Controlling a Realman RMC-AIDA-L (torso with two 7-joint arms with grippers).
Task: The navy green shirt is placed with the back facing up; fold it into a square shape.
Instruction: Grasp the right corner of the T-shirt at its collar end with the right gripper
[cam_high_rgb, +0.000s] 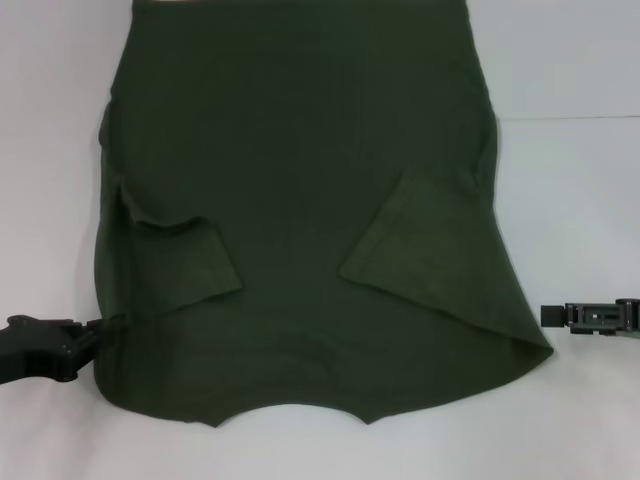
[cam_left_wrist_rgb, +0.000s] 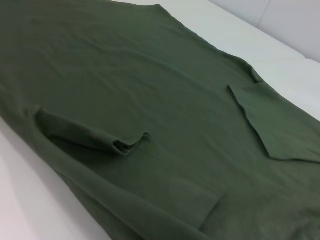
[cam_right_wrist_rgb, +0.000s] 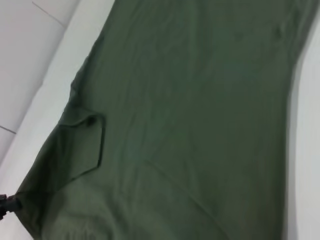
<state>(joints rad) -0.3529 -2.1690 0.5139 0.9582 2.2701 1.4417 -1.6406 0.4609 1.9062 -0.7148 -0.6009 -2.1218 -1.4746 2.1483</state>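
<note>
Shirt: navy green shirt (cam_high_rgb: 300, 180), a large dark olive-green short-sleeved cotton T-shirt, lies flat on the white table (cam_high_rgb: 570, 60), plain side up, neckline nearest the robot and hem at the far edge of the head view.

Left gripper: black left gripper (cam_high_rgb: 85, 345) sits low at the shirt's near left edge, its tip touching or just overlapping the cloth by the shoulder; its fingers are pinching the fabric.

Left sleeve: left sleeve (cam_high_rgb: 185, 255) is turned inward onto the body; the left wrist view shows it (cam_left_wrist_rgb: 95, 137) bunched and rolled at its end rather than flat.

Right sleeve: right sleeve (cam_high_rgb: 425, 240) is likewise turned inward and lies flatter, as a neat angular flap.

Right gripper: black right gripper (cam_high_rgb: 570, 316) hovers over bare table just beside the shirt's near right corner, apart from the cloth; its finger state cannot be told.

Progress: early. Both sleeves are tucked in, judged as the first step. The body is not yet folded: side panels and lengthwise folds remain before a square results.
</note>
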